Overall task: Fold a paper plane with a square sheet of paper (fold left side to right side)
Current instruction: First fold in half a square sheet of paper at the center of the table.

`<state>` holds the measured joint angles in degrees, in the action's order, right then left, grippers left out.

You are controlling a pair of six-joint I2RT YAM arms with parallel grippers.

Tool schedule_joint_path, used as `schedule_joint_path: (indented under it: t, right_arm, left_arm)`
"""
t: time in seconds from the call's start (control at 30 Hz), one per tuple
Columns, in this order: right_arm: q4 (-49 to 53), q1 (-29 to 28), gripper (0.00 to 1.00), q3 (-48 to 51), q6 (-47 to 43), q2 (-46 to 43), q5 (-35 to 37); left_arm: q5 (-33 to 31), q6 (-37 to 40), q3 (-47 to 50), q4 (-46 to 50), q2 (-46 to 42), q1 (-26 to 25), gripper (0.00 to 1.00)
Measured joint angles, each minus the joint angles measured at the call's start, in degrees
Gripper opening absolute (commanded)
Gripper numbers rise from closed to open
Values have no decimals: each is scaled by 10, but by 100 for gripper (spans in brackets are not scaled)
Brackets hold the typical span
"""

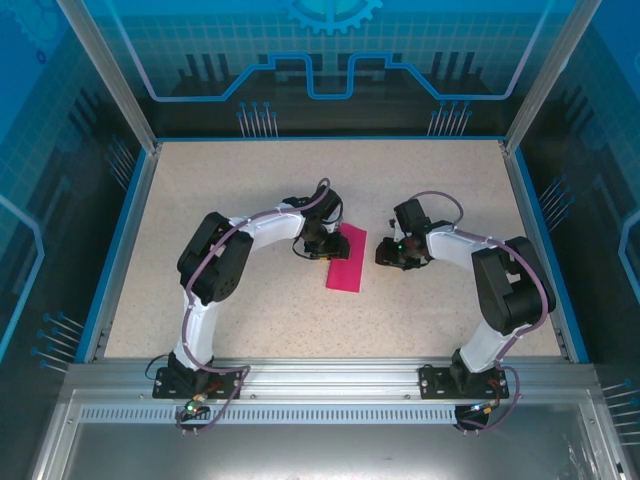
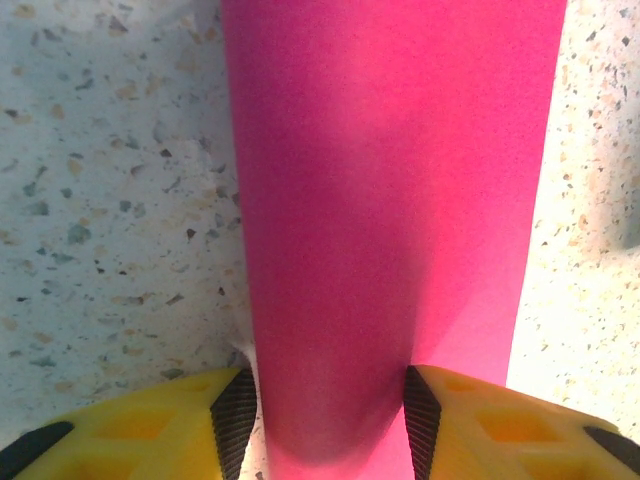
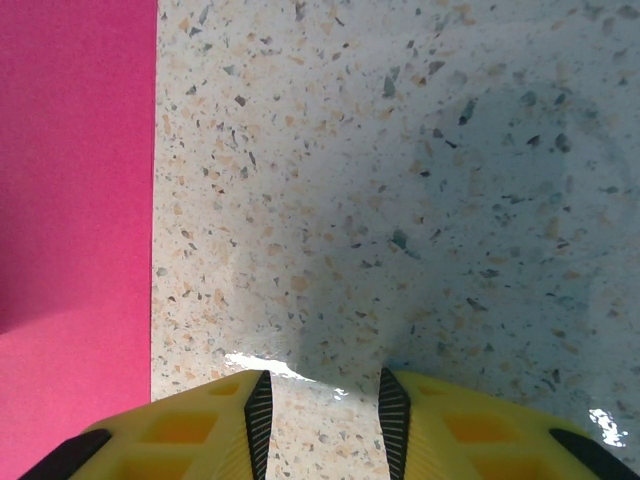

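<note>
The square sheet of paper (image 1: 347, 258) is magenta pink and lies mid-table as a narrow upright strip, doubled over. My left gripper (image 1: 322, 243) is at the middle of its left edge. In the left wrist view the sheet (image 2: 380, 200) bulges up as a darker curved band between the yellow fingers, and my left gripper (image 2: 330, 420) is part open around that band, its right pad touching the paper. My right gripper (image 1: 388, 254) rests low on the table just right of the sheet. In the right wrist view that gripper (image 3: 322, 420) is open over bare table, with the sheet's edge (image 3: 70, 200) to its left.
The speckled tabletop (image 1: 250, 200) has a blue rim (image 1: 120, 240) and clear enclosure walls around it. Both arm bases (image 1: 200, 380) are bolted to the metal rail at the near edge. Open table surface surrounds the sheet on all sides.
</note>
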<state>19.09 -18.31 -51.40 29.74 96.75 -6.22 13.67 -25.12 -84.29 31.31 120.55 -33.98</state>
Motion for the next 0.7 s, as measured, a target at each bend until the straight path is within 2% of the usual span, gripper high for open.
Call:
schedule_joint_path:
  t: [0.7]
  right_arm:
    - [-1,0,37,0,0,0,-4]
  left_arm:
    - [-1,2,-10,12,6,0,49]
